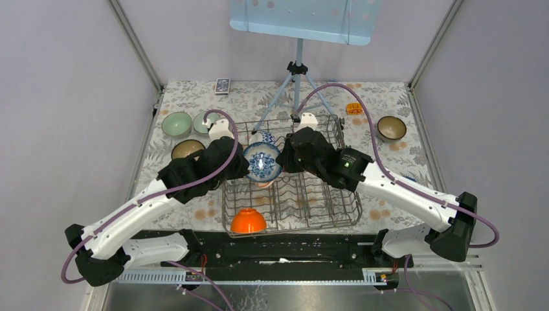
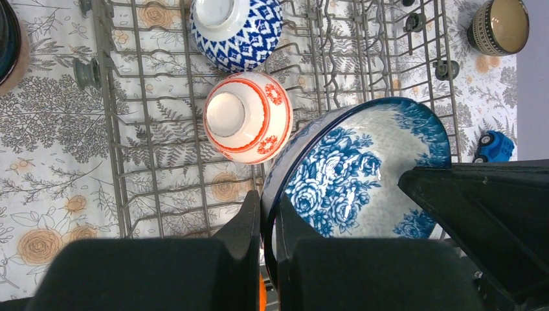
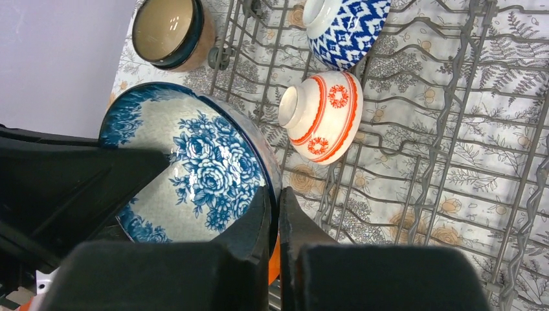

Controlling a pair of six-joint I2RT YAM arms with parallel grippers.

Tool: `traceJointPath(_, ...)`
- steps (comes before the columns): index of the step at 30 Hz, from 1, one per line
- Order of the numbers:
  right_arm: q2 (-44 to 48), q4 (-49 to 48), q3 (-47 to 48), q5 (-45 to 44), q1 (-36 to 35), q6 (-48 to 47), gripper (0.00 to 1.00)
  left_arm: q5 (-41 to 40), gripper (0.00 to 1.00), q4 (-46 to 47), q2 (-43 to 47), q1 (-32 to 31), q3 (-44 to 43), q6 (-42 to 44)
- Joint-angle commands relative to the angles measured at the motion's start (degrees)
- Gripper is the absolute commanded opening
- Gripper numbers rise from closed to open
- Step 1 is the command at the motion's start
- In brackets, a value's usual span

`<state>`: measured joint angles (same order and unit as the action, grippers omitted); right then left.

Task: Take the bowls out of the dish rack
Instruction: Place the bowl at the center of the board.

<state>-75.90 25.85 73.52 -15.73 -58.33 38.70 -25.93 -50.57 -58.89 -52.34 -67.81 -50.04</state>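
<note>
Blue flower bowl [image 1: 261,162] hangs in the air over the middle of the dish rack [image 1: 327,208], tipped up on its side. The left claw [image 2: 267,227] is closed tight on its rim at 9 o'clock, and the right claw [image 3: 275,217] is closed tight on its rim at 3 o'clock. So two claws hold one bowl, each by only a thin bit of edge.

This is where things could go wrong, I think. The bowl looks shiny and smooth, so it may be slippy. If the claws pull different ways, the rim could slide out or chip. If one claw lets go, the bowl could swing on the other one and drop.

Right under it, a little toward 6 o'clock, the red-and-white bowl [image 2: 247,116] lies upside down in the rack, and the blue zigzag bowl [image 2: 237,29] lies at 12 o'clock. A fall would bang into these or the hard wires, and something could crack.

The orange bowl [image 1: 248,221] sits upside down at the rack's 6 o'clock edge. Out on the table [image 1: 421,152], a green bowl [image 1: 176,123] and a brown bowl [image 1: 188,149] stand at 10 o'clock, so a low swing that way could knock them.
</note>
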Motion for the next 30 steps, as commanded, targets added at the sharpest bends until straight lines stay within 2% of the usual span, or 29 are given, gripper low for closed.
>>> traceJointPath(1, -0.02, 0.35, 0.80, 0.38, 0.23, -0.99, 0.00, 0.72, 0.00, 5.01, 0.78, 0.30, -0.57, -1.23)
traceJointPath(2, 0.18, 0.41, 0.71, 0.14, 0.23, -1.06, 0.00, 1.08, 0.00, 5.18, 0.72, 0.29, -0.53, -0.92)
traceJointPath(3, 0.41, 0.52, 0.67, -0.28, 0.23, -1.24, 0.00, 1.34, 0.06, 5.22, 0.70, 0.23, -0.56, -0.67)
traceJointPath(5, 1.01, 1.43, 1.08, -1.60, 0.23, -2.26, 0.00, 1.66, 0.37, 5.21, 0.78, 0.30, -0.64, -0.19)
traceJointPath(8, 2.33, 4.70, 2.83, -4.69, 0.27, -4.83, 0.00, 2.14, 0.72, 5.21, 1.27, 0.23, -1.04, 0.27)
traceJointPath(10, 3.80, 7.36, 4.07, -7.38, 0.35, -6.48, 0.00, 2.39, 0.88, 5.21, 1.81, 0.24, -1.45, 0.42)
traceJointPath(12, 6.01, 10.15, 4.70, -10.22, 0.84, -7.22, 0.00, 2.22, 0.98, 5.13, 2.91, 0.23, -1.91, 0.44)
traceJointPath(16, 12.02, 15.79, 4.38, -16.65, 3.05, -8.41, 0.00, -0.77, 0.99, 5.20, 6.54, 0.29, -0.94, -0.46)
traceJointPath(19, 15.62, 19.64, 3.27, -18.85, 7.87, -9.37, 0.00, -3.10, 0.99, 5.35, 8.84, 0.26, 1.16, -0.09)
traceJointPath(25, 19.95, 16.85, -0.75, -11.79, 32.19, -10.42, 0.00, -3.83, 0.99, 7.80, 12.37, 0.28, 6.72, 0.06)
traceJointPath(30, 22.21, 8.60, -8.67, -8.50, 46.52, -0.78, 0.00, -3.15, 0.99, 9.85, 14.62, 0.23, 10.50, -1.34)
